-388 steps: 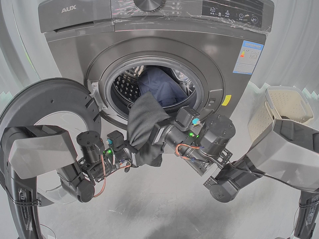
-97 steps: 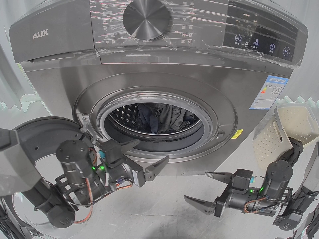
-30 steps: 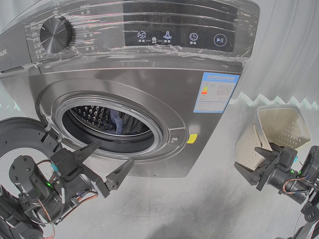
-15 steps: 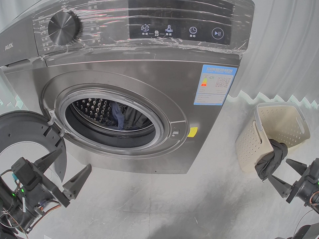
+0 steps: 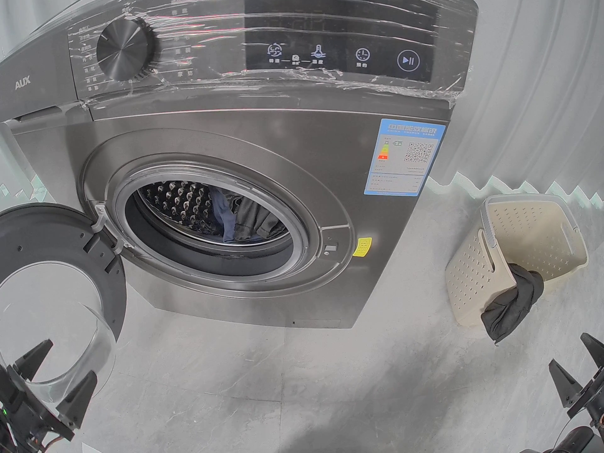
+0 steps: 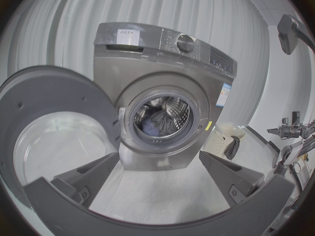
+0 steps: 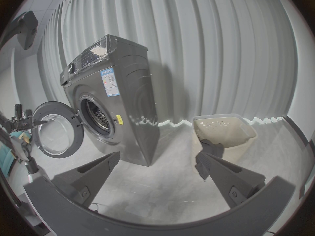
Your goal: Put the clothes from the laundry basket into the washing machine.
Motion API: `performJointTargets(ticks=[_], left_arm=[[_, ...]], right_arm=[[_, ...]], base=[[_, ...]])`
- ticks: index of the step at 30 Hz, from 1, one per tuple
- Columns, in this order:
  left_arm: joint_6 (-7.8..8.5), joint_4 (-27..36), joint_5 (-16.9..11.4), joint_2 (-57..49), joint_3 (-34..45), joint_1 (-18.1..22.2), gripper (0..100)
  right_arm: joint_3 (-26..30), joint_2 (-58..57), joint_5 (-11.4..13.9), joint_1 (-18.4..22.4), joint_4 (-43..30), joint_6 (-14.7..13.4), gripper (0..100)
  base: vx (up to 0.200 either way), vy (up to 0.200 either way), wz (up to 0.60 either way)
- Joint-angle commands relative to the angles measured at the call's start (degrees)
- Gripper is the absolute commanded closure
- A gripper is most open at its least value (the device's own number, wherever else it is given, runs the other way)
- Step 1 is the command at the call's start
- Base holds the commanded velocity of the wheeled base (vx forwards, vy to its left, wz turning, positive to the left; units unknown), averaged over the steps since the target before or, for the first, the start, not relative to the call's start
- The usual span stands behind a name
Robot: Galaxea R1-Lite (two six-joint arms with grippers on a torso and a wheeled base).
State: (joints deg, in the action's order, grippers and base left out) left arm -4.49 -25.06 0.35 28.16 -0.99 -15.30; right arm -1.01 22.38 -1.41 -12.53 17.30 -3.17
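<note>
Clothes (image 5: 242, 218) (a blue piece and some grey ones) lie inside the drum of the washing machine (image 5: 251, 127), whose door (image 5: 56, 240) hangs open on the left. Right of the machine, on the floor (image 5: 314, 372), the laundry basket (image 5: 535, 221) stands tilted, with a dark garment (image 5: 511, 303) draped over its near rim. The left tool (image 5: 72, 358) sits low at near left and the right tool (image 5: 569, 349) at near right. Both are spread wide and hold nothing, well apart from machine and basket.

From the left wrist, the left tool (image 6: 158, 154) gapes before the open drum, with the clothes (image 6: 157, 123) bundled within.

From the right wrist, the right tool (image 7: 157, 155) is spread and empty. Beyond it, the dark garment (image 7: 211, 148) hangs on the laundry basket (image 7: 229, 128).
</note>
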Motion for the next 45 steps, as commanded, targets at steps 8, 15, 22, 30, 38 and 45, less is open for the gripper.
performJointTargets(ticks=[8,15,22,30,38,45], left_arm=[[5.63,21.02,-1.23,-27.55,0.99,15.83,0],[8.27,22.16,-3.08,-28.07,0.81,15.47,0],[-0.26,22.34,-12.04,-28.16,0.64,15.56,0],[6.07,26.91,-0.88,-28.07,0.37,15.39,0],[4.93,25.5,-0.88,-28.07,0.9,15.3,0],[4.93,25.5,-0.88,-27.98,0.9,15.3,0]], right_arm=[[0.92,-22.38,1.77,12.53,-16.24,3.52,0],[0.92,-22.38,1.15,12.62,-17.65,2.47,0],[0.92,-22.38,1.77,12.53,-17.74,3.43,0],[0.92,-22.38,1.77,12.44,-17.65,3.35,0],[0.92,-22.38,1.68,12.44,-17.56,3.08,0],[0.92,-22.38,1.68,12.44,-17.56,3.17,0]], base=[[0.0,-0.2,0.0],[0.0,-0.2,0.0],[0.0,-0.2,0.0],[0.0,-0.2,0.0],[0.0,-0.05,0.0],[0.0,-0.2,0.0]])
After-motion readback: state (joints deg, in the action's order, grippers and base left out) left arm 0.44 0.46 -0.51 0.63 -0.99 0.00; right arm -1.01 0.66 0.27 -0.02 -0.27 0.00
